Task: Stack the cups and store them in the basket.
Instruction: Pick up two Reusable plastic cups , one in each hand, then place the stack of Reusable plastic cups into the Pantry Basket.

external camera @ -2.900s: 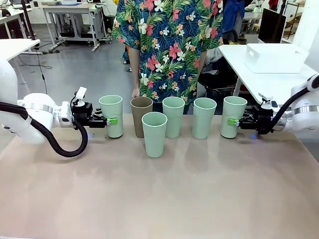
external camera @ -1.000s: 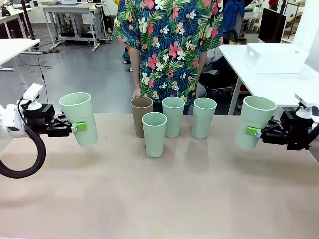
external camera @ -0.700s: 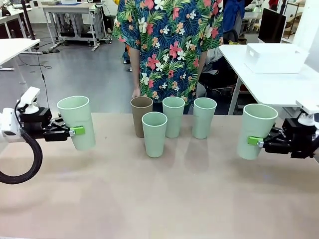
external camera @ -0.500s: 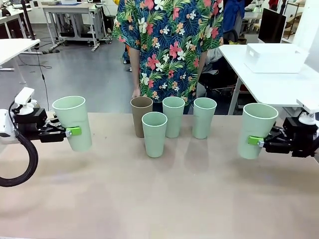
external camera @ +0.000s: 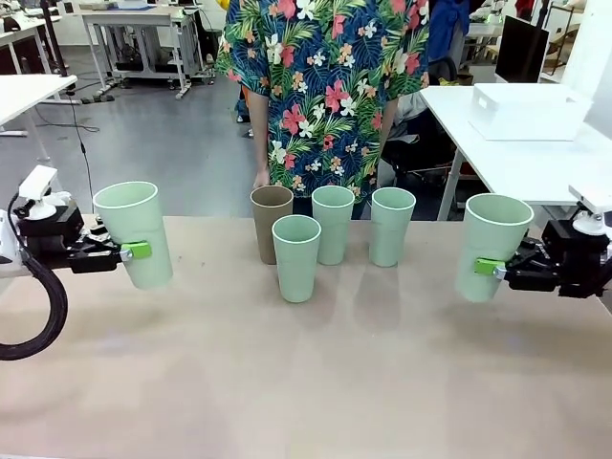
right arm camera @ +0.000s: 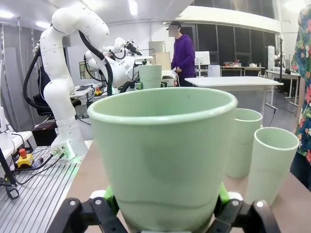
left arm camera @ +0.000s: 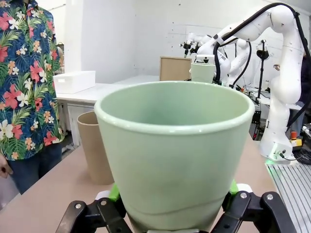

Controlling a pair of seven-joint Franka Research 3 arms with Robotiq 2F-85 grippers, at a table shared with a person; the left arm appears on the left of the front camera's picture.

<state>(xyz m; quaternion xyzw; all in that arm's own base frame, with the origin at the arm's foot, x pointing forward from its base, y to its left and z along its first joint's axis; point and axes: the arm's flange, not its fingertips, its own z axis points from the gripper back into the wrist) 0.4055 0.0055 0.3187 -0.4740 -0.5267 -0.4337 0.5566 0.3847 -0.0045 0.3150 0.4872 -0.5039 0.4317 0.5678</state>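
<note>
Now your left gripper point(external camera: 135, 252) is clamping the left cup point(external camera: 132, 222), your right gripper point(external camera: 489, 268) the right cup point(external camera: 494, 234), and the front view is showing the basket point(external camera: 529, 113) beyond it.

Left claw point(external camera: 141, 250) and right claw point(external camera: 486, 266) have lifted their cups point(external camera: 131, 212) point(external camera: 497, 229), pulling outward.

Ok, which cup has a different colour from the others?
The brown cup, leftmost of the four standing on the table; the other five are pale mint green.
</note>
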